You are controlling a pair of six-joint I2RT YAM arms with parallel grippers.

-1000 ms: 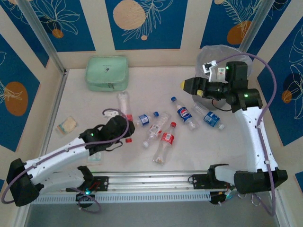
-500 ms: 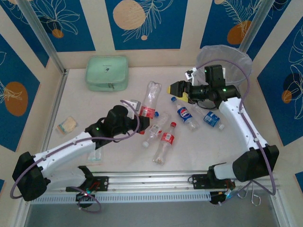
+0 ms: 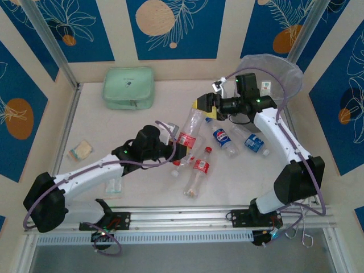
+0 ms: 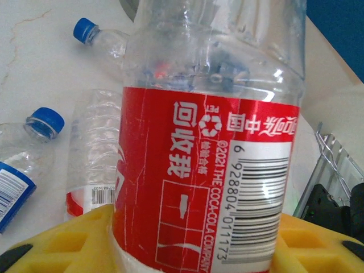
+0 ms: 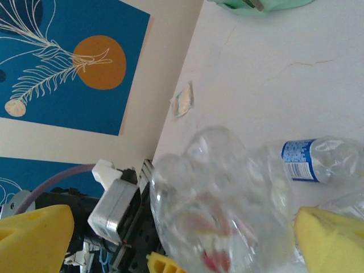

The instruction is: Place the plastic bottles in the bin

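A clear bottle with a red Coca-Cola label is held off the table, tilted up to the right, with my left gripper shut on its lower part. In the left wrist view that red label stands between the yellow pads. My right gripper is open at the bottle's upper end, and its yellow fingers stand wide on either side of the bottle's base. The bin is at the far right corner. Several more bottles lie mid-table, among them a Pepsi one.
A mint green pouch lies at the back left. A small flat packet sits near the left wall. More bottles lie at centre: a red-labelled one and a blue-labelled one. A rail runs along the near edge.
My left arm lifted the red-labelled bottle and carried it rightwards. My right arm swung left, away from the bin, until its open fingers reached the bottle's end.
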